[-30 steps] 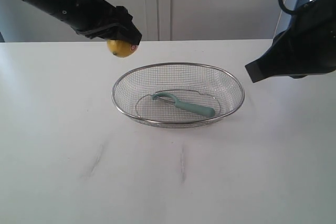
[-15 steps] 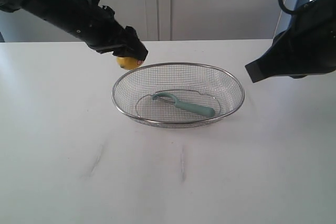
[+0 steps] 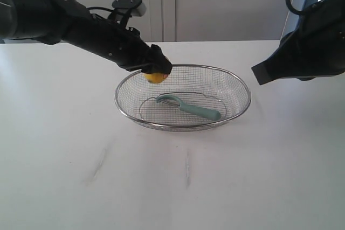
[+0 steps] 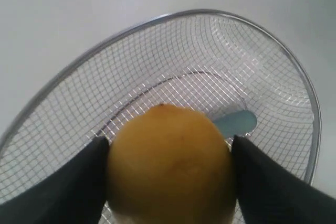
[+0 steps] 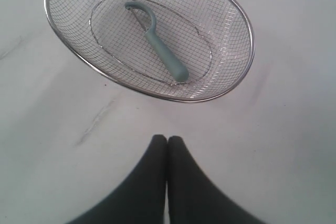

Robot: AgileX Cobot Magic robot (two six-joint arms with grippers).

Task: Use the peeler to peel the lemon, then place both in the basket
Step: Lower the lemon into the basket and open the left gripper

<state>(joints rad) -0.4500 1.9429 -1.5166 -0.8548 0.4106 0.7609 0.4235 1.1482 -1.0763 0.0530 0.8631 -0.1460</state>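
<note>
Tabletop (image 3: 161,197), white and matte, fills the foreground, crossed by a few faint grey streaks (image 3: 99,162). Further in sits the basket (image 3: 183,126). The peeler (image 3: 194,109) lies flat on its mesh floor, blade head toward the left arm's side and handle toward the right.

Over the basket's far left edge hangs the left gripper (image 3: 157,68), jaws clamped on the lemon (image 3: 156,77). The wrist view shows a dark finger (image 4: 73,182) pressed against each side of the fruit. The lemon sits between them, inside the rim's outline and above the mesh. Whether it touches the wire I cannot tell.

The right gripper (image 5: 167,142) hovers over bare table beside the basket, its jaws pressed together on nothing. Behind the table stand pale wall panels (image 3: 215,4).
</note>
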